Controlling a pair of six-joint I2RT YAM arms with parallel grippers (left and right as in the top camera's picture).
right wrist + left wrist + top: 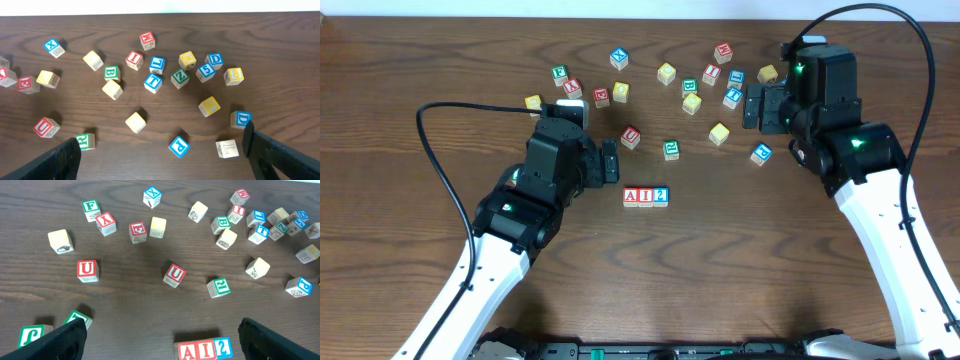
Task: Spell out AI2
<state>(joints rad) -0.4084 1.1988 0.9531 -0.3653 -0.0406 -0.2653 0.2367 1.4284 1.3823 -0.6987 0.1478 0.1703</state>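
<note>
Three letter blocks stand side by side in a row on the dark wooden table: a red A [631, 196], a red I [646, 196] and a blue 2 [661, 195]. In the left wrist view they sit at the bottom edge, A [187, 351], I [205, 350] and 2 [223, 348], touching one another. My left gripper [611, 161] [160, 342] is open and empty, just behind and left of the row. My right gripper [751, 108] [162, 160] is open and empty, over the scattered blocks at the back right.
Several loose letter blocks lie scattered across the back of the table, such as a red U [631, 137], a green R [671, 150], a blue P [761, 153] and a plain yellow block [719, 133]. A black cable [440, 160] loops at the left.
</note>
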